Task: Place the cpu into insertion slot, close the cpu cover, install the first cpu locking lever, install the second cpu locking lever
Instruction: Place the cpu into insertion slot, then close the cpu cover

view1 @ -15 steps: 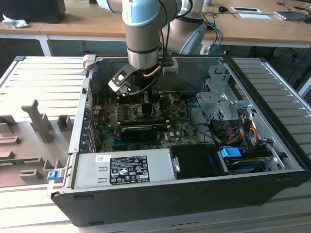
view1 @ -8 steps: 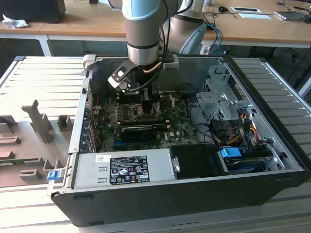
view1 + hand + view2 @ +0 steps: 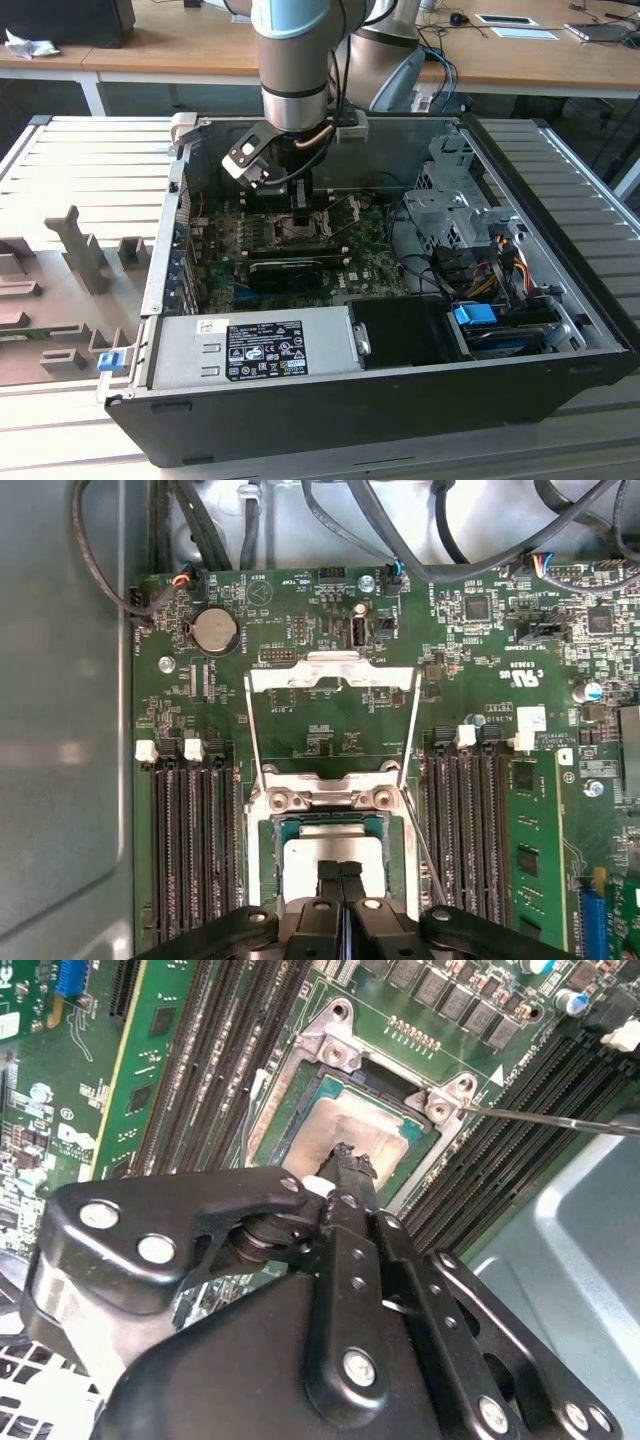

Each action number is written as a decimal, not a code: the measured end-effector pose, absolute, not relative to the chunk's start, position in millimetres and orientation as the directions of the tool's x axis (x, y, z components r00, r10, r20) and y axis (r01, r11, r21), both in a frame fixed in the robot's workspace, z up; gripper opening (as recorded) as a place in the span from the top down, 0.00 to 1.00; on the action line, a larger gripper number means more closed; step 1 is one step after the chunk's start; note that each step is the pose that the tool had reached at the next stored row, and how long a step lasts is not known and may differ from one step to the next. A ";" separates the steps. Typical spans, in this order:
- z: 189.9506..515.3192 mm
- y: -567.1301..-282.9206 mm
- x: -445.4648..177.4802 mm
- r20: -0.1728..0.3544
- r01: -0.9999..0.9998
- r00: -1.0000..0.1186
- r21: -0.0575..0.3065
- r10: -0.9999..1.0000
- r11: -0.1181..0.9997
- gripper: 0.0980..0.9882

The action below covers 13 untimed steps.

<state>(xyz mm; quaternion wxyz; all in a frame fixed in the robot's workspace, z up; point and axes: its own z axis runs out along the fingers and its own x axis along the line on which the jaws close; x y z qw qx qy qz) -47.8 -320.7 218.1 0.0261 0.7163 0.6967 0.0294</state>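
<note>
Claw clenched empty over the seated cpu.
Exterior view: the gripper (image 3: 298, 200) reaches down into the computer case (image 3: 330, 405). Second wrist view: its closed tips sit directly over the cpu (image 3: 378, 1132), which lies flat in the insertion slot (image 3: 300, 1100). First wrist view: the cpu cover (image 3: 332, 670) lies flipped open beyond the slot.

Black gripper (image 3: 348, 1163), fingers drawn together, tip low over the silvery cpu (image 3: 372, 1126), which lies flat in the insertion slot (image 3: 276, 1110); whether they touch cannot be told. Green motherboard (image 3: 160, 1080) around the slot, with long black memory slots (image 3: 210, 1050) on two sides. Thin metal locking lever (image 3: 560, 1120) stands out from one slot corner, over grey case wall (image 3: 570, 1230).
</note>
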 end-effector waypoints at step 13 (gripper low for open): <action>226.5 -320.7 -47.7 0.002 0.996 0.031 0.078 1.000 -0.031 0.99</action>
